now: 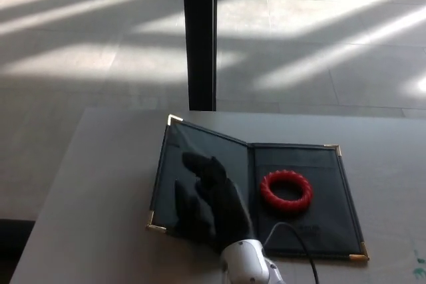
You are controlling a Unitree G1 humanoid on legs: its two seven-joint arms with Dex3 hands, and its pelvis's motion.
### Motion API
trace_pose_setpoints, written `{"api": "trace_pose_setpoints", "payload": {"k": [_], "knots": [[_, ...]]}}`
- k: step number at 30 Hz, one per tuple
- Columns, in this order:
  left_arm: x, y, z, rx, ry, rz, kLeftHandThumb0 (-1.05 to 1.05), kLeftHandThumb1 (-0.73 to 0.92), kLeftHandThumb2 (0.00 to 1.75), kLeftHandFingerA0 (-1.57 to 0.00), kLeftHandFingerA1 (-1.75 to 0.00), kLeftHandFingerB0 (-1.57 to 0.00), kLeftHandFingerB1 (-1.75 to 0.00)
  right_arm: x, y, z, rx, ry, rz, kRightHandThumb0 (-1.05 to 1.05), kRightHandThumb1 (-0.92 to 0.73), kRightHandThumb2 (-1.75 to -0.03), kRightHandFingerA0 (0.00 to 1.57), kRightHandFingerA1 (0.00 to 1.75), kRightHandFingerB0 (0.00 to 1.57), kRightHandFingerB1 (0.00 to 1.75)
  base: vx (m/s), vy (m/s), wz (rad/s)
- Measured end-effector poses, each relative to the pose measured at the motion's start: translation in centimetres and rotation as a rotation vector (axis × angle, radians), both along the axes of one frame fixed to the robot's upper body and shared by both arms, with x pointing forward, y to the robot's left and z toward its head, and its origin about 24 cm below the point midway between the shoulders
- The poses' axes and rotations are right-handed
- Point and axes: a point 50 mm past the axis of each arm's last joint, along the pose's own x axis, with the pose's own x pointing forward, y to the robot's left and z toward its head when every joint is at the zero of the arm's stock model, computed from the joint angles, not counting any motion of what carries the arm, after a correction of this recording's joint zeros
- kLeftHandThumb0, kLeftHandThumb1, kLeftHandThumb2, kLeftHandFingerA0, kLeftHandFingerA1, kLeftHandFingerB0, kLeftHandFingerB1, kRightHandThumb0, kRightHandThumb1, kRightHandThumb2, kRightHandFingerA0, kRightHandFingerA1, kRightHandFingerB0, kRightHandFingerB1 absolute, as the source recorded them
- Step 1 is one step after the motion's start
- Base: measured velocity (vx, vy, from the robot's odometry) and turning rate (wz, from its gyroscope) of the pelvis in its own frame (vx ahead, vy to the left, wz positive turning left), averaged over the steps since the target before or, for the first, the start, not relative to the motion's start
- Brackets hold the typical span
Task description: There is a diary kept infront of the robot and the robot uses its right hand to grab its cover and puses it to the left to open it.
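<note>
So my right hand (208, 205) is lying over the diary's cover (200, 177), fingers spread and loose, palm side down against the inside face. Not gripping anything that I can see, just pressing or resting on it. My left hand isn't in shot at all.

The diary (256, 194) sits on the grey table (100, 184) right in front of me, and it looks basically open: cover swung over to the left, back half flat on the right, spine running up the middle. There's a red ring (285, 191) sitting on the right-hand inside panel, which I didn't expect, but it's well clear of my hand.

How I'd finish this well: the cover's far left corner (174, 120) looks a touch raised, hard to be sure from this angle, so I'd judge the cover may not be fully settled. Push down and slightly leftward with flat fingers so it lies against the table and doesn't spring back. Keep the pressure away from the spine so the whole diary doesn't skid left, and don't drag my wrist across the right panel or the ring gets knocked. Then lift straight up, not sideways, so the cover isn't pulled along with me.
</note>
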Motion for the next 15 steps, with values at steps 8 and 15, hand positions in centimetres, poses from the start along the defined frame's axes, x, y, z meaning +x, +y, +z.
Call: {"api": "trace_pose_setpoints", "payload": {"k": [8, 15], "knots": [[0.7, 0.3, 0.7, 0.011, -0.001, -0.007, -1.05, 0.76, 1.63, -0.55, -1.35, -0.15, -1.07, -0.2, 0.2, -0.7, -0.077, -0.007, 0.045, -0.30, -0.69, -1.24, 0.20, 0.64, 0.15, 0.58, 0.00, 0.000, 0.00], [1.1, 0.1, 0.8, 0.025, 0.009, -0.039, -1.05, 0.86, 1.68, -0.48, -1.32, -0.12, -1.07, 0.0, 0.1, -1.0, -0.156, -0.025, 0.080, -0.30, -0.68, -1.24, 0.17, 0.62, 0.13, 0.57, 0.00, 0.000, 0.00]]}}
